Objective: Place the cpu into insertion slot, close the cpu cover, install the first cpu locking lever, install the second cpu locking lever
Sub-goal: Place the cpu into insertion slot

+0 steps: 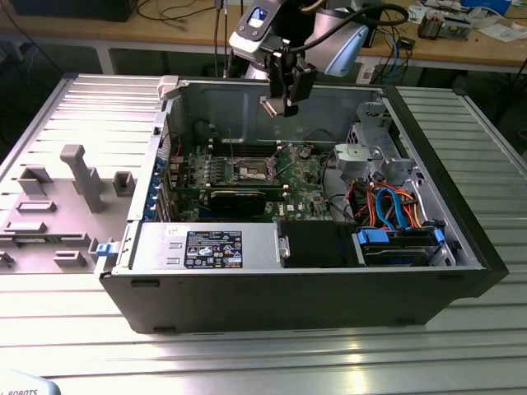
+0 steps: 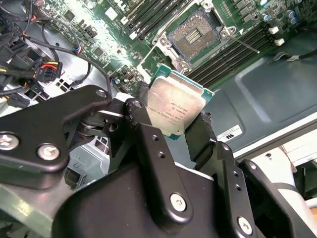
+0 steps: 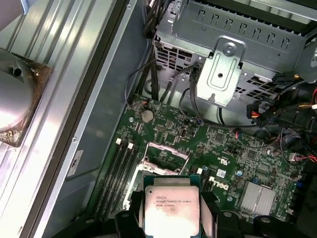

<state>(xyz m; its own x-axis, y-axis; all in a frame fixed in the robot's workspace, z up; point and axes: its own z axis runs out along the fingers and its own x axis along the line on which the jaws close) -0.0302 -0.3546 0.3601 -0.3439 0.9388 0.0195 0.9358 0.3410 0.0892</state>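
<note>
Pinching the cpu [image 2: 174, 106] by two opposite edges between the black fingers [image 2: 147, 130] of the gripper [image 1: 282, 104]. Hanging high over the open computer case [image 1: 288, 290] in the exterior view, well apart from the motherboard [image 1: 306, 183] below. Turning the silvery metal top toward both wrist views, free edge aimed down at the board. Square in outline, sides equal. Leaving the insertion slot [image 2: 190, 34] bare, dark centre uncovered.

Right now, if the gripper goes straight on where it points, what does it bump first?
Probably the motherboard near the insertion slot, the held cpu touching first; depth is hard to judge.
</note>
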